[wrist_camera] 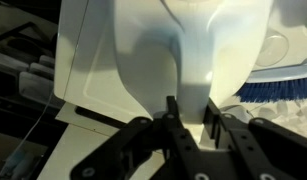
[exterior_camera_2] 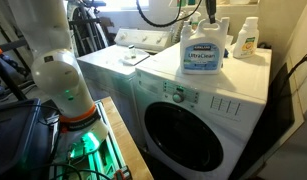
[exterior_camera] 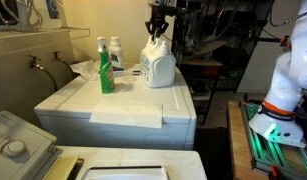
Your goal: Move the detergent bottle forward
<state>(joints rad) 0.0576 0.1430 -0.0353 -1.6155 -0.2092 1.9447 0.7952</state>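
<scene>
The detergent bottle (exterior_camera: pixel 159 68) is a wide white jug with a blue-and-white label (exterior_camera_2: pixel 200 58). It stands upright on top of the white washing machine (exterior_camera: pixel 143 104). My gripper (exterior_camera: pixel 159 30) comes down from above onto the jug's top in both exterior views (exterior_camera_2: pixel 208 12). In the wrist view my two black fingers (wrist_camera: pixel 190 108) sit on either side of the jug's white handle (wrist_camera: pixel 191 75) and press against it. The jug's white body (wrist_camera: pixel 133 50) fills the upper middle of that view.
A slim green spray bottle (exterior_camera: pixel 105 67) and a small white bottle with a green label (exterior_camera: pixel 115 52) (exterior_camera_2: pixel 249 38) stand beside the jug. A white sheet (exterior_camera: pixel 128 116) lies on the washer top near its front edge. A second machine (exterior_camera_2: pixel 128 50) adjoins it.
</scene>
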